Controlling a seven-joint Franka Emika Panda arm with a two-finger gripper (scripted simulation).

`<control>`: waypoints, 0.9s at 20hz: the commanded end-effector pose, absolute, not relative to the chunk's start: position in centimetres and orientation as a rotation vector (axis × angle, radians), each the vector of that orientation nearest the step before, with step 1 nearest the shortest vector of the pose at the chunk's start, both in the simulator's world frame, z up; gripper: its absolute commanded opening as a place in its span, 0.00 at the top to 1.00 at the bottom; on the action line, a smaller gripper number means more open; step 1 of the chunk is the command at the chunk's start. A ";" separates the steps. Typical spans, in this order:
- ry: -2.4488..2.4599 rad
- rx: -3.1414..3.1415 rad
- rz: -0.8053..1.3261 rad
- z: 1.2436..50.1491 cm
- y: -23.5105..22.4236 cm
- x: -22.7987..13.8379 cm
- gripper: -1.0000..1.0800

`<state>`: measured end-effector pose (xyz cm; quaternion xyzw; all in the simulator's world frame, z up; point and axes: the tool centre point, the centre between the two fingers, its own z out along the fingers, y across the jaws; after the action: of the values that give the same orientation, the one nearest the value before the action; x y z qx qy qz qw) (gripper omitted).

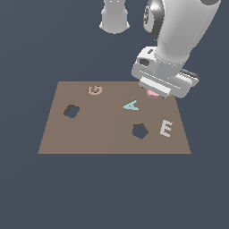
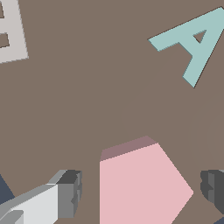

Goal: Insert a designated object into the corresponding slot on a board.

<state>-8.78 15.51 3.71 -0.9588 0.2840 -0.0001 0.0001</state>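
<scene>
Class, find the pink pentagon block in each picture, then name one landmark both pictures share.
Exterior view: pink block peeks out beneath the arm's hand, near the board's far edge.
Wrist view: pink block lies between the two fingers, gaps either side.
Shared landmark: teal letter A.

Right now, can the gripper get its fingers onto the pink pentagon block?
Probably yes. In the wrist view the pink pentagon block lies between the two open fingers, a gap on each side, nothing between. The teal A and letter E lie well clear.

Glossy white arm (image 1: pixel 179 31), grey-fingered gripper (image 2: pixel 142 186)
</scene>
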 end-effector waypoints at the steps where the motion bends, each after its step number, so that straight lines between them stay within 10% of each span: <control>1: 0.892 -3.012 0.000 3.1 15.5 -8.8 0.04; 3: 0.892 -3.012 0.000 3.0 15.5 -8.8 0.04; 4: 0.892 -3.012 0.000 3.0 15.5 -8.8 1.00; 18: 0.891 -3.012 0.000 3.5 15.5 -8.8 1.00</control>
<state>-8.80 15.51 3.33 -0.9589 0.2836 0.0001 0.0000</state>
